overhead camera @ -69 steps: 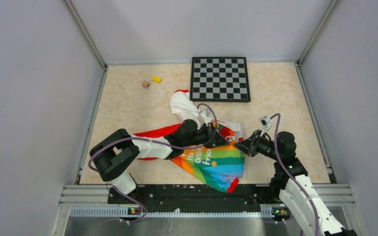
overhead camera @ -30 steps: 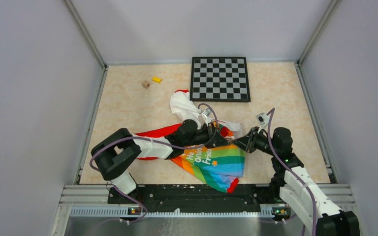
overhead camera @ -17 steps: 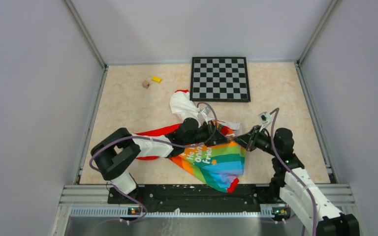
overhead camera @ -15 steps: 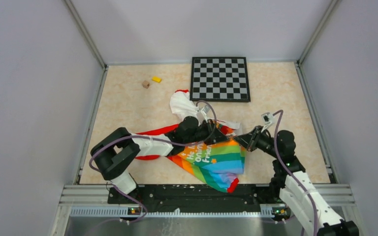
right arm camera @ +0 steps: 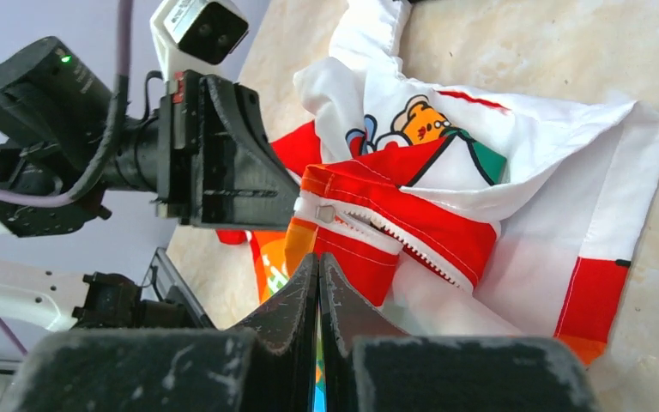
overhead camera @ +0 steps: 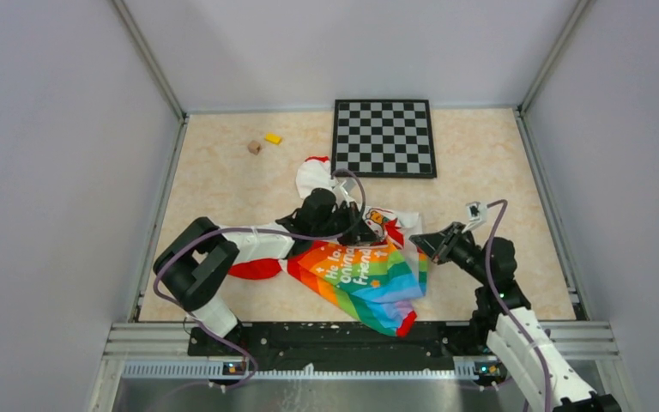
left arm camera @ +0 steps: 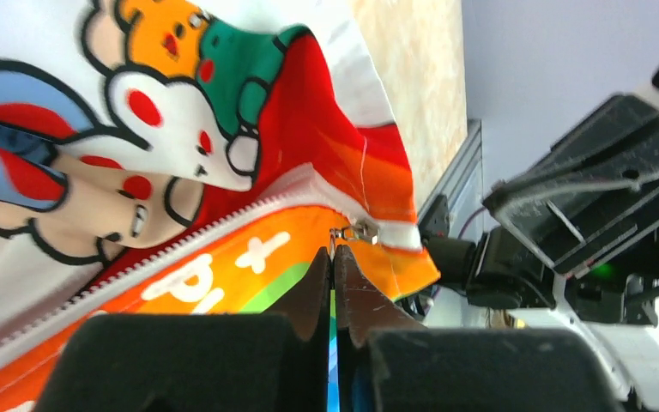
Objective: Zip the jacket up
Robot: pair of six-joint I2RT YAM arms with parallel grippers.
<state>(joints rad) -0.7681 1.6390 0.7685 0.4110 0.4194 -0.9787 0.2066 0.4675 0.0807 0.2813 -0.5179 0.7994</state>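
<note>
The jacket [overhead camera: 365, 275] lies crumpled mid-table, rainbow panel with white lettering towards the front, white printed upper [left arm camera: 94, 112] behind. My left gripper [overhead camera: 358, 232] is shut, its tips [left arm camera: 333, 254] pinching the metal pull of the zipper slider [left arm camera: 356, 232] where the white zipper teeth end at the orange hem. My right gripper [overhead camera: 419, 244] is shut on nothing; its tips [right arm camera: 318, 257] are held clear of the jacket. The left gripper's fingers [right arm camera: 223, 163] show in the right wrist view.
A black-and-grey checkerboard [overhead camera: 383, 137] lies at the back. A yellow block [overhead camera: 272, 138] and a brown block [overhead camera: 254, 147] lie back left. Grey walls enclose the table; a metal rail [overhead camera: 352, 330] runs along the front edge.
My left gripper has moved back and left, away from the right gripper, drawing the slider with it. More of the rainbow panel shows. The right gripper has shifted slightly back.
</note>
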